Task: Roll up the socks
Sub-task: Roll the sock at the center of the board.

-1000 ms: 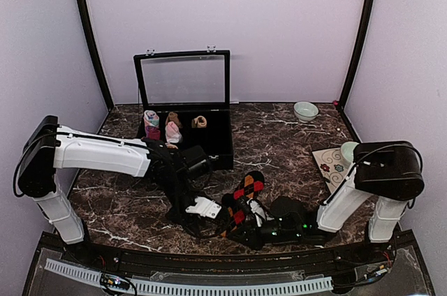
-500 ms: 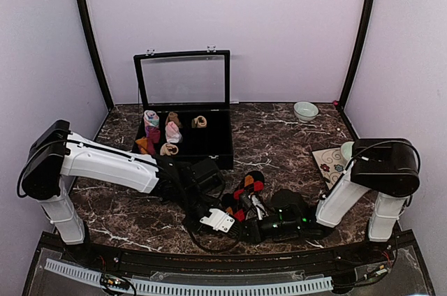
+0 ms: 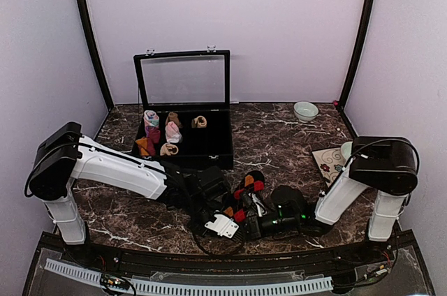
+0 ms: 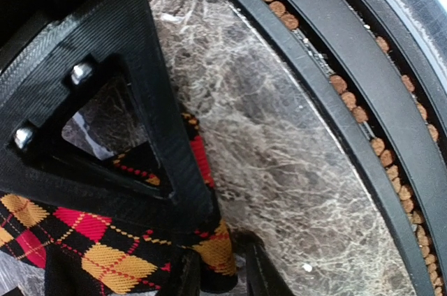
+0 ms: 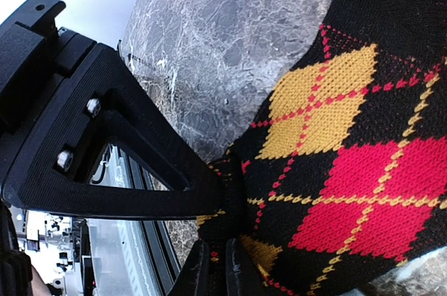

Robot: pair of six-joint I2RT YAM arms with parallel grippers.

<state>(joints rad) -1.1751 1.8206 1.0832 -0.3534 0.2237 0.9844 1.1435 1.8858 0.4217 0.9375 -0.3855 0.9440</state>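
A black sock with red and orange argyle diamonds lies bunched at the table's front centre. My left gripper is low at its near end, shut on the sock's edge; the gripper shows at the bottom of the left wrist view. My right gripper reaches in from the right and touches the same near end. In the right wrist view the gripper is shut on a fold of the argyle sock. I cannot make out the cream striped sock.
A black case with its glass lid up stands behind the sock and holds several small sock rolls. A pale bowl sits at the back right. A patterned mat with a bowl lies at the right. The table's black front rail is close.
My left arm has swung right and toward the front edge, onto the sock's near end. The sock lies much as before. The right gripper has shifted slightly left.
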